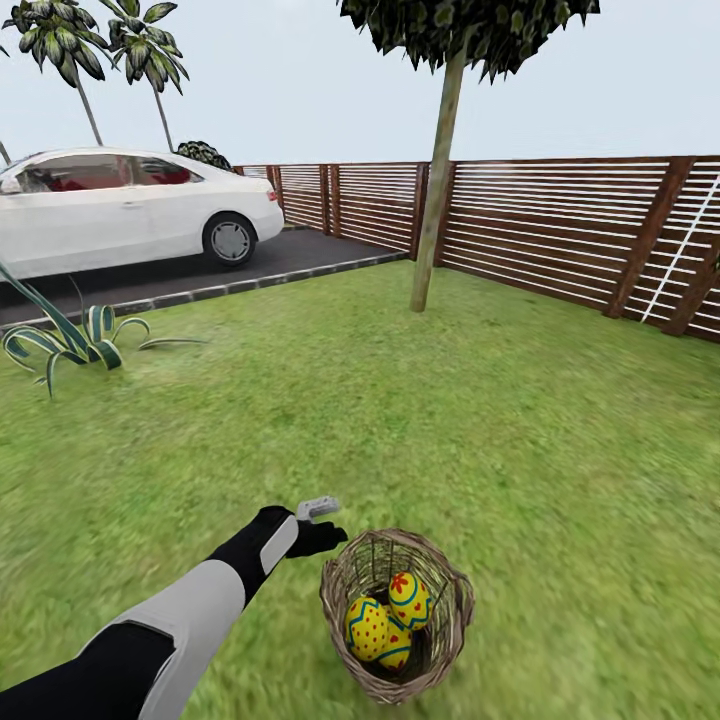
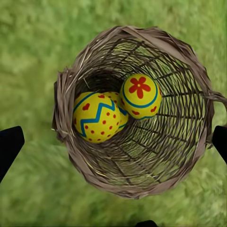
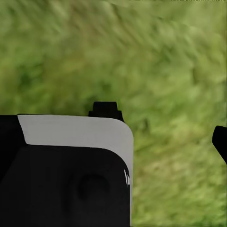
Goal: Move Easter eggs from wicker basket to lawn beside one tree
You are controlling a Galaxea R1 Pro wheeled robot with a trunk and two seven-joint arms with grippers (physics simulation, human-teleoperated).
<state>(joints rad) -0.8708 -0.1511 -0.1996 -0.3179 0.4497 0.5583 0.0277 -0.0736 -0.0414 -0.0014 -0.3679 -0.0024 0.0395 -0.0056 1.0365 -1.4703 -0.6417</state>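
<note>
Open-weave twig wicker basket (image 2: 137,156) sitting on patchy lawn (image 1: 420,420), cradling glossy dotted Easter eggs (image 2: 97,117); third egg lying half-hidden. Left pincer (image 2: 113,137) hovering spread; right pincer state: cannot tell.

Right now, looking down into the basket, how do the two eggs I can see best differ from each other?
The upper egg shows a red flower shape ringed by a blue band; the lower egg shows a blue zigzag band with scattered red dots. The lower egg leans against the wicker basket wall; the upper egg sits nearer the middle. Both are yellow, alike in size, and touch a third egg half hidden between them.
</note>
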